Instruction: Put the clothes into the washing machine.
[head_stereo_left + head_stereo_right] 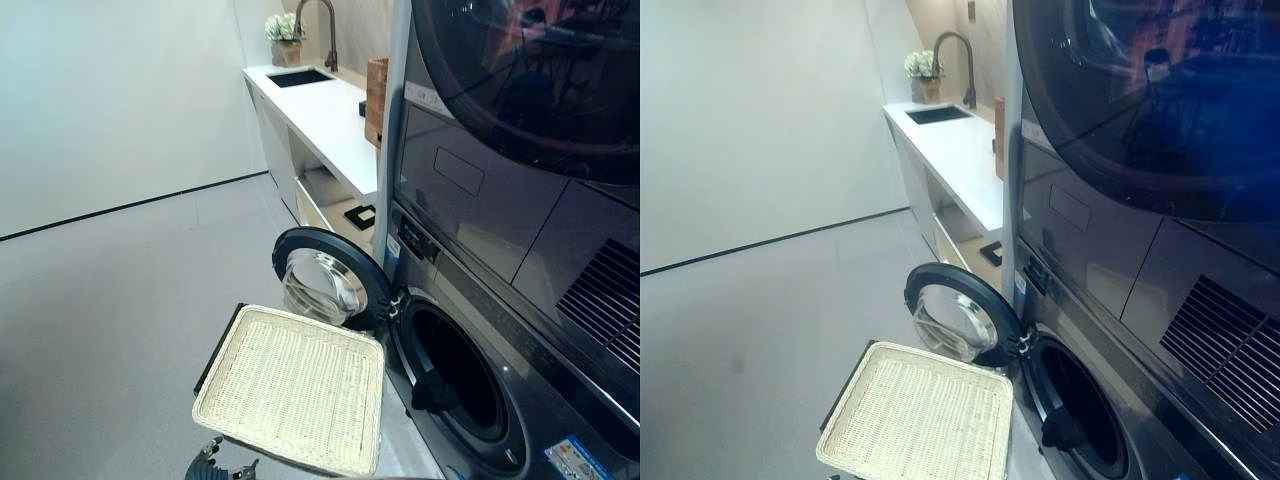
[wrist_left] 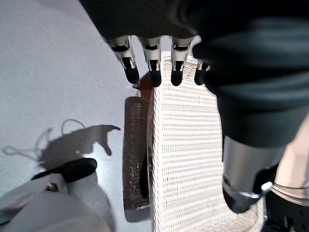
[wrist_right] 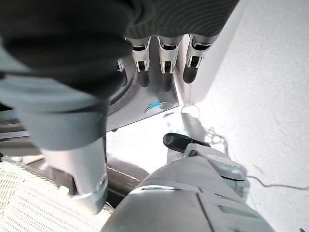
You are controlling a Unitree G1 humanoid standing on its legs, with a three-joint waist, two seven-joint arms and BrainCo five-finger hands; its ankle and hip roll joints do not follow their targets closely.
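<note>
At lower centre of the frame sits a pale woven basket, its flat weave bare, just beside the washing machine, whose round door hangs open on a dark drum. Left hand and right hand hang with straight fingers, holding nothing.

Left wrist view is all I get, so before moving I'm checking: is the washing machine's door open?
Observer: Yes, the door is swung wide open, just behind the basket.
Operator: Any clothes in the basket?
Observer: None visible from the head views. A dark lump sits at the drum's mouth.
Operator: And the right hand?
Observer: The right hand has straight fingers, near the washing machine front.
</note>
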